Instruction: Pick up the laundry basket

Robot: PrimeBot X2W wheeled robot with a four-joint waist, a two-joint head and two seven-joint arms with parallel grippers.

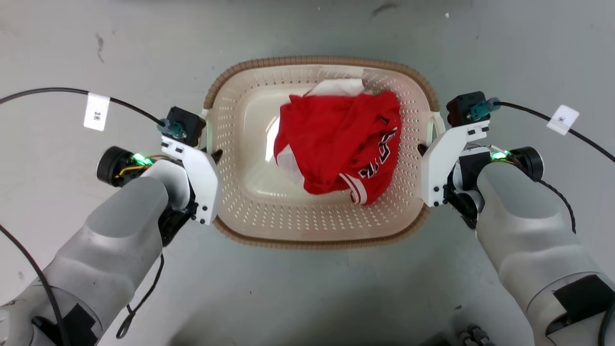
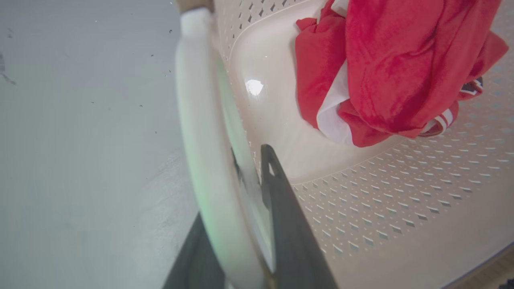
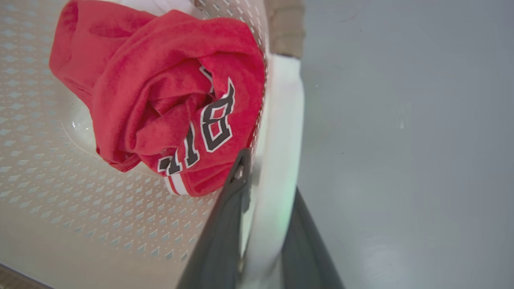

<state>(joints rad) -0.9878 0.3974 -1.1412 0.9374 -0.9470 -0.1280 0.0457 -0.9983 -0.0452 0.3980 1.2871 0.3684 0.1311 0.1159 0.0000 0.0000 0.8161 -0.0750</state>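
1. The basket (image 1: pixel 317 243) lies straight ahead, between our two arms, with a long side toward us. It appears to rest on the floor (image 1: pixel 307 293), though we cannot be sure it is not already just off it.
2. Our left tool (image 2: pixel 241 176) is closed on the left handle (image 2: pixel 196 120). One dark finger is inside the basket's wall and the other outside, with the white bar pinched between them.
3. Our right tool (image 3: pixel 267 180) clamps the right handle (image 3: pixel 281 120) the same way.
4. We judge the basket light. Its perforated plastic walls look thin, stiff enough to keep their shape, yet likely to flex a little under a lift.
5. The handles sit at the middle of the basket's short sides, which makes them the sensible hold. They look smooth, so they may slip or swivel between the fingers. Both sides should rise together and level.
6. A crumpled red jersey (image 1: pixel 336 139) lies in the basket, right of its middle, with white cloth (image 1: pixel 338 87) under it toward the far wall. It is soft and adds little weight, but it may tip the load slightly rightward.
7. The floor is grey, smooth and faintly glossy, with a few dark scuffs beyond the basket's far side.
8. Cables (image 1: pixel 528 113) with white tags (image 1: pixel 96 111) run outward from both wrists, away from the basket. We judge them unlikely to catch on it.
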